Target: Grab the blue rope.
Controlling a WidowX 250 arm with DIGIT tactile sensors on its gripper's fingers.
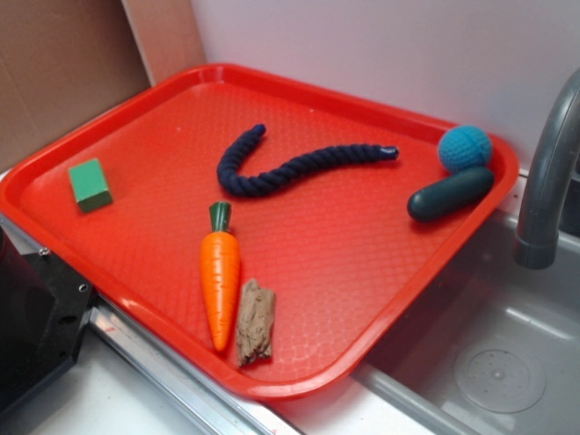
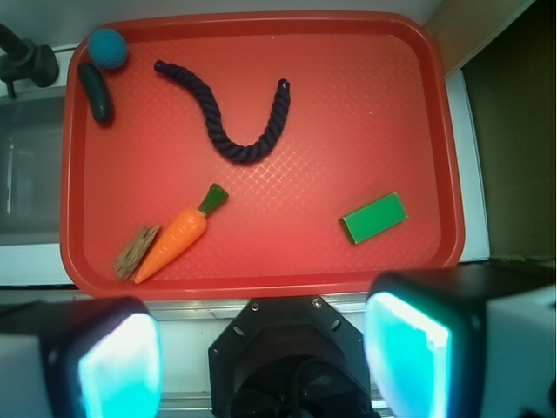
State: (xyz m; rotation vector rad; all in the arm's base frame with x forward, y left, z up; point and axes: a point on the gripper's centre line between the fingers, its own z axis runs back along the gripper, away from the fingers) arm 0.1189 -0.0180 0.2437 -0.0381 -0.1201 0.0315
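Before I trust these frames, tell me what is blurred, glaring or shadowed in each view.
Exterior view: soft overall, even light, faint shadows under the blue rope and carrot; dull sheen on the tray. Wrist view: rope fairly sharp, but the tool is out of focus, its fingers glowing overexposed cyan.

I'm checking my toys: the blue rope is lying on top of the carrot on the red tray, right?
Not quite. The rope lies on the red tray, but apart from the carrot, with bare tray between them. The exterior view shows the gap, and the wrist view agrees.
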